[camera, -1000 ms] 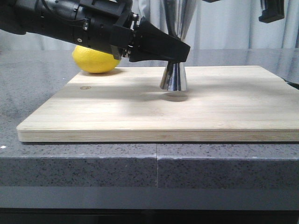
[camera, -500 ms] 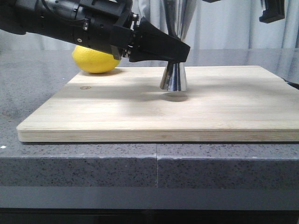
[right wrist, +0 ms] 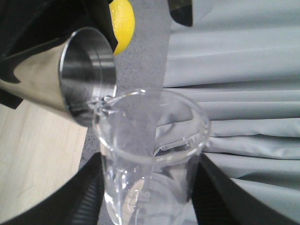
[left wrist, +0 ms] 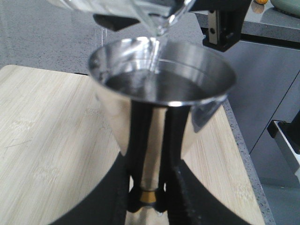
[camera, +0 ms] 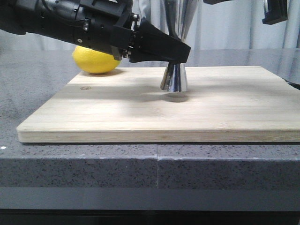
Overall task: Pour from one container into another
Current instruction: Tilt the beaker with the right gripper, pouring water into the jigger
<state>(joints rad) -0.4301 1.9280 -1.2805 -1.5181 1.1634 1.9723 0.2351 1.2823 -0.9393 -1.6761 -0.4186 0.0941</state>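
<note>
My left gripper (camera: 180, 50) is shut on the steel jigger (camera: 174, 77) at its gold-banded waist (left wrist: 149, 196), holding it upright just over the wooden board (camera: 154, 117). The jigger's wide upper cup (left wrist: 161, 89) holds clear liquid. My right gripper (right wrist: 150, 187) is shut on the clear glass beaker (right wrist: 150, 154), which is tipped with its lip (left wrist: 159, 21) over the jigger's rim (right wrist: 89, 79). A thin clear stream falls from the lip into the cup. The beaker is out of the front view.
A yellow lemon (camera: 96, 60) lies at the board's far left corner, behind my left arm. Part of my right arm (camera: 275, 11) shows at the top right. The board lies on a dark speckled counter (camera: 28, 84), and grey curtains hang behind.
The visible part of my right arm has edged slightly down and to the right. The left gripper and the jigger have stayed still.
</note>
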